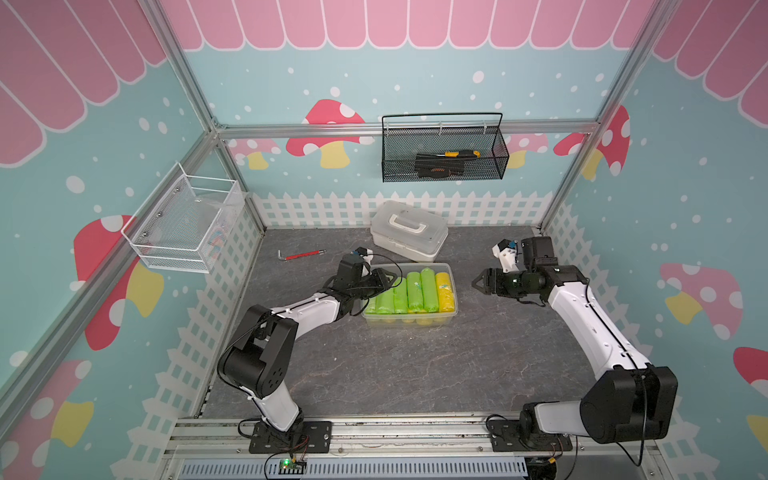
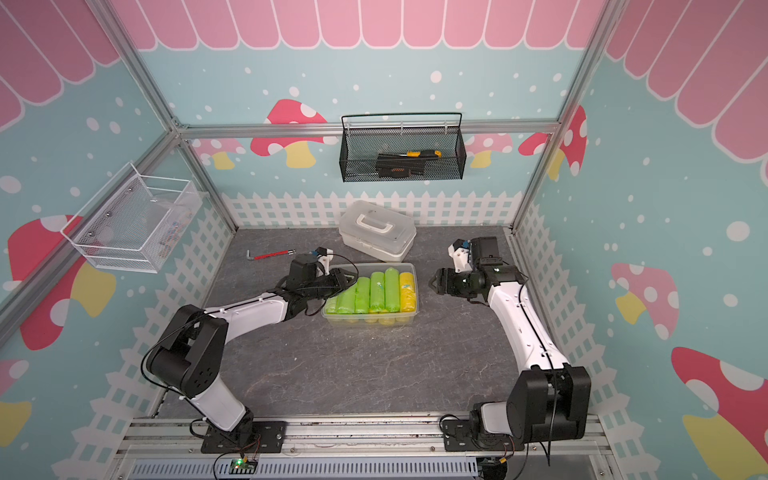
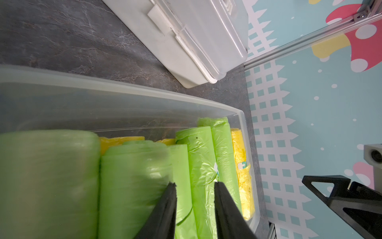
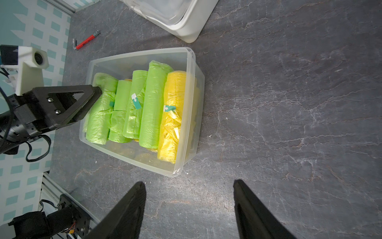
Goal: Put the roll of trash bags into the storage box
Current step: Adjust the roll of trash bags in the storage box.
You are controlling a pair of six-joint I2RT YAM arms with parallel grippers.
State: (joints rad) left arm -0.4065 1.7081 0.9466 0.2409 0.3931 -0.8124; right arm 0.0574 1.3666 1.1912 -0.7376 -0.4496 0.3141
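At mid-frame in both top views, the roll of trash bags lies in the storage box beneath the left hand, jaws seemingly slightly apart and empty, so pulling back could snag loose film and drag it out; the right hand hangs open.

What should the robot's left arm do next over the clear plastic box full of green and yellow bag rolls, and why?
Probably lift the left gripper straight up and away from the clear plastic storage box. Its jaws stand apart with nothing clamped, and the green trash bag rolls already lie inside.
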